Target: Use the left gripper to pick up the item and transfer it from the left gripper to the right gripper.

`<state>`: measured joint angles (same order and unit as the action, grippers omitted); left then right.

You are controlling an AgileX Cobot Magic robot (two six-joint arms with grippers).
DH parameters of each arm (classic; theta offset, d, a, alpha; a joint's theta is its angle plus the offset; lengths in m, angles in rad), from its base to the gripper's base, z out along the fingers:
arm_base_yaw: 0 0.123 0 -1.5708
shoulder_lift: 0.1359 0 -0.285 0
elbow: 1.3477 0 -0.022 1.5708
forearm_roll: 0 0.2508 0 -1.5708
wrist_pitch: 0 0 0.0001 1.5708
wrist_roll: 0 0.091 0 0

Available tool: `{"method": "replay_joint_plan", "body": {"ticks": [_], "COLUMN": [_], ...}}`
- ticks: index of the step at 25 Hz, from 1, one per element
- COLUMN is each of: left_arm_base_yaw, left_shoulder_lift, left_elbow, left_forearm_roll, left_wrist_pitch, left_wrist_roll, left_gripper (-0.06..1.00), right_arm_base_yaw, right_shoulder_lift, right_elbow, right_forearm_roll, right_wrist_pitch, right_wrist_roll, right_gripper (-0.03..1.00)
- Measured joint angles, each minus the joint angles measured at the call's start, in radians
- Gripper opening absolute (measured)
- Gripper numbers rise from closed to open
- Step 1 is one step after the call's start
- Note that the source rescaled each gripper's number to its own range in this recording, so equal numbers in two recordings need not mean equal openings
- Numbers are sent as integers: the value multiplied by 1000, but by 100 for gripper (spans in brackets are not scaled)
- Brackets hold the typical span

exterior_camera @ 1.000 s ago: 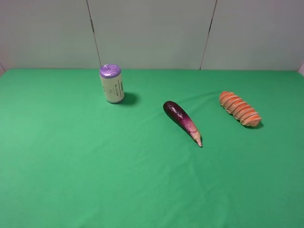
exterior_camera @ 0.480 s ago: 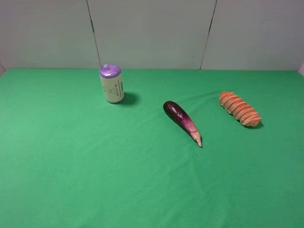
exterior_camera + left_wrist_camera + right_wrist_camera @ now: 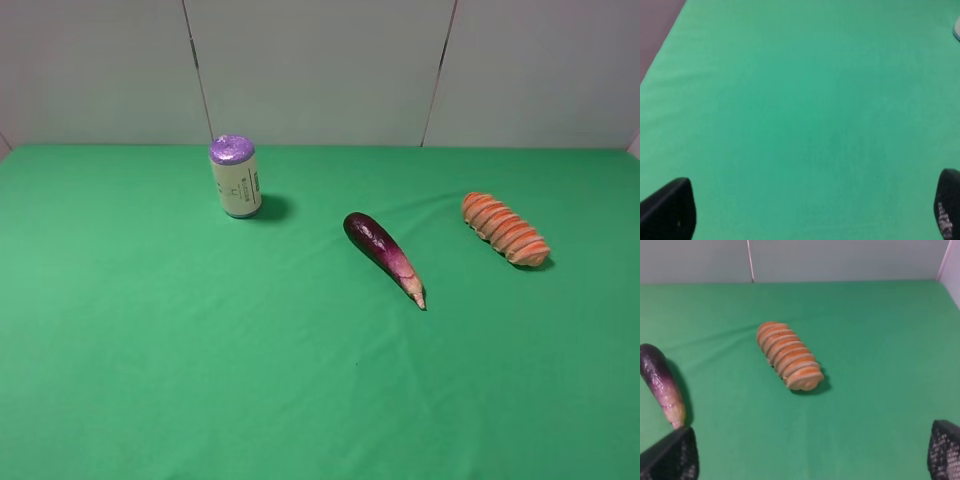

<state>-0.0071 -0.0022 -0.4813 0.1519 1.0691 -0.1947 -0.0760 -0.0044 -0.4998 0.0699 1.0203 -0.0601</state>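
The item, an orange spiral-ribbed loaf [image 3: 505, 229], lies on the green cloth at the right of the exterior view; it also shows in the right wrist view [image 3: 788, 355]. Neither gripper shows in the exterior view. The left gripper [image 3: 810, 212] is open over bare green cloth, with its two black fingertips [image 3: 670, 209] and a bit of the can's base in its wrist view. The right gripper [image 3: 812, 455] is open and empty, its fingertips [image 3: 671, 458] wide apart, short of the loaf.
A dark purple eggplant [image 3: 383, 256] lies mid-table, also in the right wrist view [image 3: 661, 384]. A purple-topped pale can [image 3: 235, 177] stands at the back left. A grey wall [image 3: 320, 70] bounds the far edge of the green cloth [image 3: 200, 350].
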Motion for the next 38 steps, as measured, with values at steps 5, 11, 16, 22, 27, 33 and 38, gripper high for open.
{"method": "replay_joint_plan", "body": {"ticks": [5, 11, 16, 22, 27, 33, 38], "left_arm_base_yaw": [0, 0, 0, 0, 0, 0, 0], "left_shoulder_lift": [0, 0, 0, 0, 0, 0, 0], "left_elbow": [0, 0, 0, 0, 0, 0, 0], "left_forearm_roll": [0, 0, 0, 0, 0, 0, 0], "left_wrist_pitch": [0, 0, 1, 1, 1, 1, 1], "left_wrist_roll": [0, 0, 0, 0, 0, 0, 0], "left_gripper": [94, 94, 94, 94, 94, 94, 94], "right_arm_base_yaw": [0, 3, 77, 98, 98, 98, 98], "right_shoulder_lift": [0, 0, 0, 0, 0, 0, 0], "right_elbow": [0, 0, 0, 0, 0, 0, 0], "right_forearm_roll": [0, 0, -1, -1, -1, -1, -1], "right_wrist_pitch": [-1, -1, -1, -2, -2, -2, -2], "right_wrist_roll": [1, 1, 1, 1, 1, 1, 1], "right_gripper": [100, 100, 100, 100, 100, 100, 100]}}
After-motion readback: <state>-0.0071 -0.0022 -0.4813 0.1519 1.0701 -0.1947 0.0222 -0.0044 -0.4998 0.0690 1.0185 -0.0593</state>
